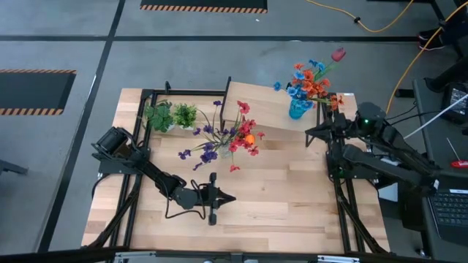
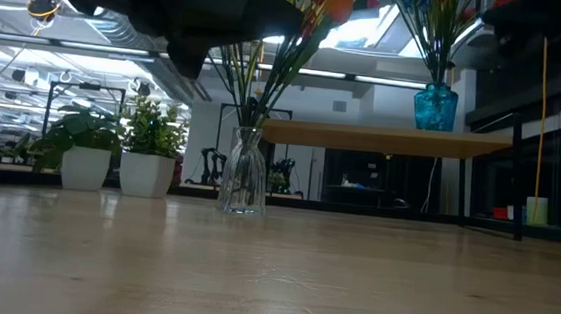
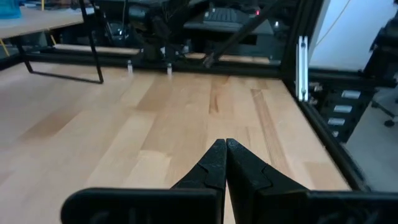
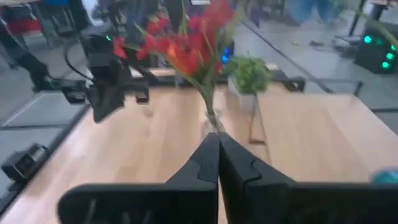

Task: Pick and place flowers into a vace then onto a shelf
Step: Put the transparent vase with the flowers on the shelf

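A clear glass vase [image 2: 244,179] stands on the tabletop and holds flowers [image 1: 232,137] with red, purple and orange blooms. A blue vase [image 1: 295,109] with orange, blue and red flowers [image 1: 313,79] stands on the shelf [image 1: 263,102] at the far right. My left gripper [image 1: 231,197] is shut and empty, low over the near middle of the table, right of its arm. My right gripper [image 1: 310,136] is shut and empty at the right side, just near of the shelf, pointing toward the clear vase [image 4: 212,123].
Two green leafy tufts in white pots [image 1: 157,117] [image 1: 184,115] stand at the far left, beside the clear vase. The shelf's thin black legs [image 2: 519,186] stand on the table at the right. Bare wood [image 1: 292,190] lies between the two grippers.
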Tool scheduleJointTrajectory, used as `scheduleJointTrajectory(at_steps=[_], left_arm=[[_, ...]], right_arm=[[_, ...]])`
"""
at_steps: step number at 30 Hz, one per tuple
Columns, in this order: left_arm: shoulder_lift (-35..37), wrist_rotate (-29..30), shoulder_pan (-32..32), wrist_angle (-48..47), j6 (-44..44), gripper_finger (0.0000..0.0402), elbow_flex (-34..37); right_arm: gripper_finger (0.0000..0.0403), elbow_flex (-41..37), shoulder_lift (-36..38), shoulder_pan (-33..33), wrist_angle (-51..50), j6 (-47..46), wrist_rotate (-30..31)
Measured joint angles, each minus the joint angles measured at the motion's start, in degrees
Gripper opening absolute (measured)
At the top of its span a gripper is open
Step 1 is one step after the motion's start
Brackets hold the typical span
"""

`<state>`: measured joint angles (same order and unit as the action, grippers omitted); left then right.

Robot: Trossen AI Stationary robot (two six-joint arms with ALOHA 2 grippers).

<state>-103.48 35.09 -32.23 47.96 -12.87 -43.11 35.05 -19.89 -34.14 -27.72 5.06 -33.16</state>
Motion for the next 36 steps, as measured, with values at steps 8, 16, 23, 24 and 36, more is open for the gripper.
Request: scheduleJointTrajectory(at_steps=[8, 16, 23, 24, 36], left_arm=[[0.04, 1.54, 0.09, 0.72, 1.16, 0.0003, 0.00], [0.04, 3.53, 0.09, 0.77, 1.15, 0.0003, 0.00], [3.54, 8.96, -1.40, -1.86, -1.78, 0.0003, -0.02], [4.67, 10.33, -2.02, -3.72, -2.49, 0.0003, -0.02], [12.92, 21.92, -6.69, -36.66, -27.49, 0.0001, -0.02]], right_arm=[[0.0001, -0.09, -0.69, 10.12, 2.30, -2.16, 8.33], [0.0001, -4.75, -3.49, 20.90, 6.35, -1.57, 17.61], [0.0000, -8.22, -6.57, 30.35, 13.34, -2.32, 23.86], [0.0000, -8.22, -7.18, 31.70, 13.37, -2.41, 25.54], [0.0000, -8.24, -20.57, 46.57, 22.60, -2.97, 39.59]])
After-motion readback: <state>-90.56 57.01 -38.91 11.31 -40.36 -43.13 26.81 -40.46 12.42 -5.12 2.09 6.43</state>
